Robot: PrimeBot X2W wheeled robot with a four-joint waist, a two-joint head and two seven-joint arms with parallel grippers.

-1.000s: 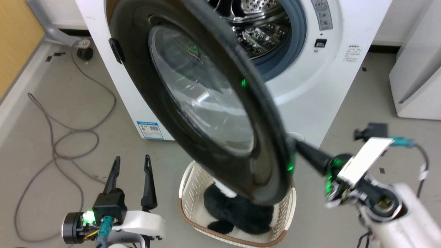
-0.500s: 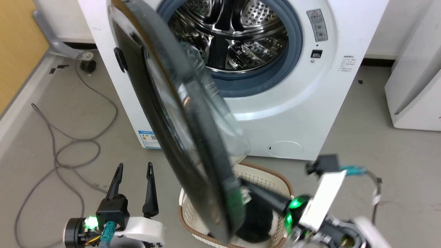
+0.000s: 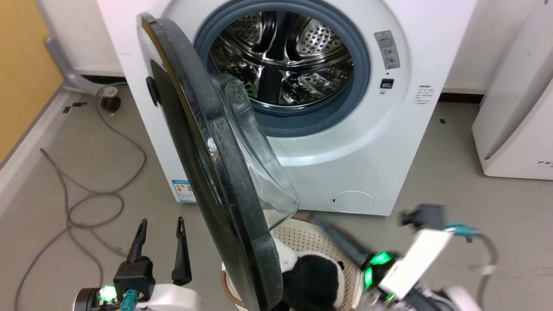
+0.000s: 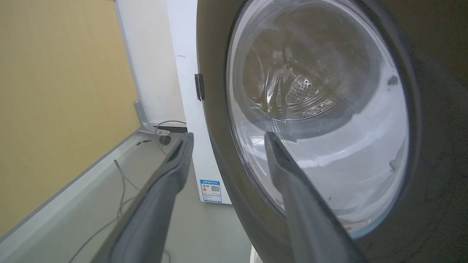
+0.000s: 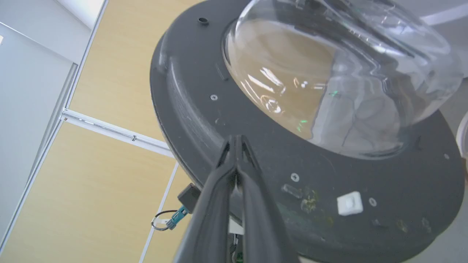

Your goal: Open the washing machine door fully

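The white washing machine [image 3: 367, 151] stands ahead with its steel drum [image 3: 285, 65] exposed. The washing machine door [image 3: 220, 172], a black disc with a clear glass bowl, stands swung out on its left hinge, edge-on to the head view. My left gripper [image 3: 160, 222] is open at the lower left, and in the left wrist view that gripper [image 4: 228, 136] faces the door's outer glass [image 4: 329, 109]. My right gripper [image 3: 319, 218] is shut, blurred, and points up-left just right of the door. In the right wrist view its tips [image 5: 237, 140] lie before the door's inner rim [image 5: 365, 175]; contact cannot be told.
A white perforated basket [image 3: 302, 235] with a black-and-white plush toy [image 3: 311, 280] sits on the floor under the door. A grey cable [image 3: 86, 198] loops over the floor on the left. A white appliance [image 3: 518, 108] stands on the right, a yellow wall [image 3: 21, 65] at far left.
The door has swung further out to the left, from facing the camera to edge-on. My shut right gripper followed its free edge leftward. The head view has shifted. The left gripper stayed open.
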